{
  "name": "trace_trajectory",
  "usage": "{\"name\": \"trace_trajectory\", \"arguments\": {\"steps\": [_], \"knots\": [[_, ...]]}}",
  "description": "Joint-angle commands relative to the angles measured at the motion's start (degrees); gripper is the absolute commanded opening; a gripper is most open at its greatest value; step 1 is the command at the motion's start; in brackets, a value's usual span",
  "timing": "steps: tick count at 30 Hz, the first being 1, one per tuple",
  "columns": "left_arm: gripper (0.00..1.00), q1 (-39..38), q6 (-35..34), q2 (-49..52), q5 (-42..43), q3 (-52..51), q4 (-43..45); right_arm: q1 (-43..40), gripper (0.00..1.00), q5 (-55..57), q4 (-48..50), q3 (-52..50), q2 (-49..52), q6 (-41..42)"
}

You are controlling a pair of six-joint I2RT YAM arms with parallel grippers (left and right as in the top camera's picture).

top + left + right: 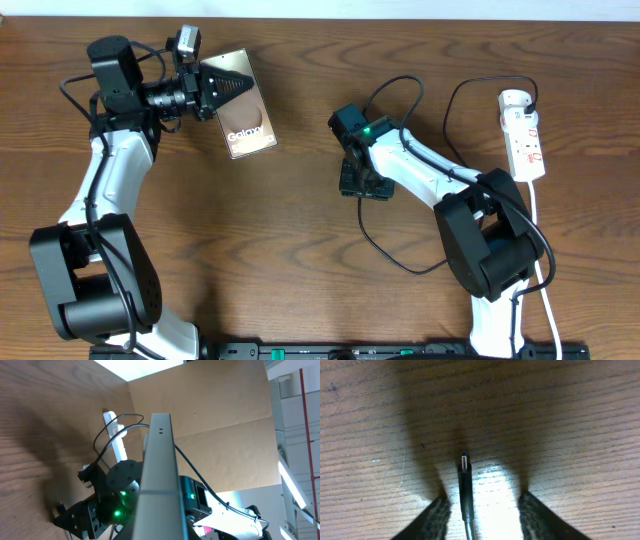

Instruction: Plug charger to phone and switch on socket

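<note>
Overhead exposure: even and moderately bright; the grain of the table (300, 230) reads clearly across the whole frame.
Overhead shadows: soft and short, lying close beneath both arms; no hard edges.
Overhead glare: tan reflection over the phone (245, 120) screen; its white lettering legible.
Left wrist contrast: harsh; blown-out white patch at the top edge, heavy shading on the wood at left.
Left wrist focus: phone edge nearest the lens soft; green indicator light (118, 512) bloomed.
Right wrist exposure: dim surround; bright patch on the wood beside the charger (464, 472) tip, broad shadow above it.
Right wrist focus: plug tip fairly sharp; right gripper (484, 502) jaws at the bottom edge blurred.
</note>
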Motion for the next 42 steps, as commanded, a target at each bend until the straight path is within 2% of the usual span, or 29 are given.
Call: {"name": "trace_trajectory", "arguments": {"steps": [1,5,14,20,29,36,39,42], "knots": [[0.07,0.09,1.22,-0.35,1.75,0.85,0.44,0.0,0.37,-1.97,0.2,-0.28,1.57,-0.55],[0.07,0.09,1.22,-0.35,1.75,0.85,0.44,0.0,0.28,-2.36,0.17,-0.28,1.57,-0.55],[0.07,0.09,1.22,-0.35,1.75,0.85,0.44,0.0,0.21,-2.78,0.17,-0.28,1.57,-0.55],[0.07,0.09,1.22,-0.35,1.75,0.85,0.42,0.0,0.02,-2.78,0.15,-0.28,1.57,-0.55],[0.07,0.09,1.22,-0.35,1.75,0.85,0.44,-0.02,0.01,-3.8,0.22,-0.02,1.49,-1.18],[0.08,1.31,1.16,-0.35,1.81,0.85,0.44,-1.84,0.01,-9.62,-1.92,5.07,-1.4,-10.99],[0.07,2.97,1.11,-0.35,1.81,0.85,0.42,-3.58,0.01,-19.39,-2.19,8.28,-3.54,-18.75],[0.07,4.85,0.31,-0.35,1.81,0.85,0.42,-5.7,0.01,-35.6,-1.99,11.17,-5.49,-28.2]]}}
